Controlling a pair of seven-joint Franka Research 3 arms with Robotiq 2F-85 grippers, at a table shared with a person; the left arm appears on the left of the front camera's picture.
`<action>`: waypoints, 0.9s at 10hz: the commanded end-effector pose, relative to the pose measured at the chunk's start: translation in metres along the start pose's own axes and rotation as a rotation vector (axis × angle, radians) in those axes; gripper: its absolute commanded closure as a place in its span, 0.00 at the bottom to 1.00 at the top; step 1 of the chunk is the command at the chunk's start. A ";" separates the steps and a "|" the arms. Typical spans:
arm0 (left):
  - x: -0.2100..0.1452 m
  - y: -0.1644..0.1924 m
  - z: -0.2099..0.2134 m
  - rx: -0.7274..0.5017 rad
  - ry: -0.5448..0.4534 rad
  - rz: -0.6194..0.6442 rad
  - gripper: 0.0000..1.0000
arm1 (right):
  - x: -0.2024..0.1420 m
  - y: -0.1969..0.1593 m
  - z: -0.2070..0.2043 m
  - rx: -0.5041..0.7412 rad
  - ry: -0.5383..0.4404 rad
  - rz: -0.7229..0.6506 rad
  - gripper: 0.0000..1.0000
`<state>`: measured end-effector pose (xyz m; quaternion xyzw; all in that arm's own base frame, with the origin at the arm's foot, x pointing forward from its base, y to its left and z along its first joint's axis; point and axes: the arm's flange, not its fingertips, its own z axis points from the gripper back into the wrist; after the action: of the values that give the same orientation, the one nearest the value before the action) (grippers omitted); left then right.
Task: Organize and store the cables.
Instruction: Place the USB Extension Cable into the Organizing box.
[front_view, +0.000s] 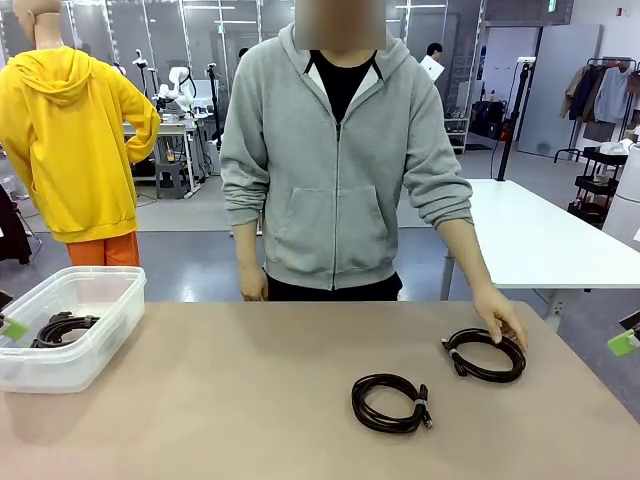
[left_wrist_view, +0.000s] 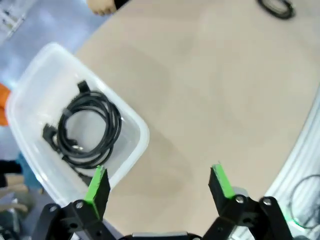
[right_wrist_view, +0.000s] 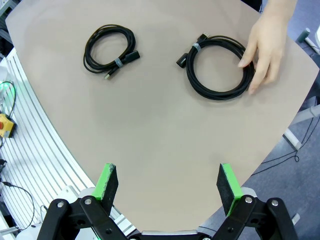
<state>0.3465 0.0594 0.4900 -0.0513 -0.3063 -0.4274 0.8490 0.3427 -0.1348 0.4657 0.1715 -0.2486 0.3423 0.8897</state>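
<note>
Cables (front_view: 358, 403): one coil (left_wrist_view: 115, 127) stored in clear bin (front_view: 60, 365) at 9 o'clock. Two left on surface (front_view: 250, 400): near coil (right_wrist_view: 90, 52) at 5 o'clock, far coil (front_view: 487, 376) at 3 o'clock under person's hand (front_view: 505, 320). Likely a third done, with left gripper (left_wrist_view: 159, 172) and right gripper (right_wrist_view: 166, 172) spread apart, empty.

Matt and smooth across the beige table (front_view: 250, 400). Translucent plastic, faintly glossy, for the bin (front_view: 60, 365). Black rubbery sheathing with a dull sheen on the cables (right_wrist_view: 220, 95). Soft grey fleece cloth in the hoodie (front_view: 330, 200) (ribbed at the hem).
</note>
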 end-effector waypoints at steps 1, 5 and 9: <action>-0.018 -0.020 -0.019 0.018 -0.013 -0.090 0.00 | 0.002 0.000 0.001 0.005 -0.008 -0.007 0.00; 0.000 0.000 0.000 0.000 0.000 0.000 0.00 | 0.002 0.000 0.001 0.005 -0.008 -0.007 0.00; 0.000 0.000 0.000 0.000 0.000 0.000 0.00 | 0.030 0.021 -0.021 -0.053 0.145 -0.063 0.00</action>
<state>0.3472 0.0588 0.4893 -0.0510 -0.3069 -0.4327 0.8461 0.3461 -0.1242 0.4656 0.1627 -0.2334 0.3388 0.8968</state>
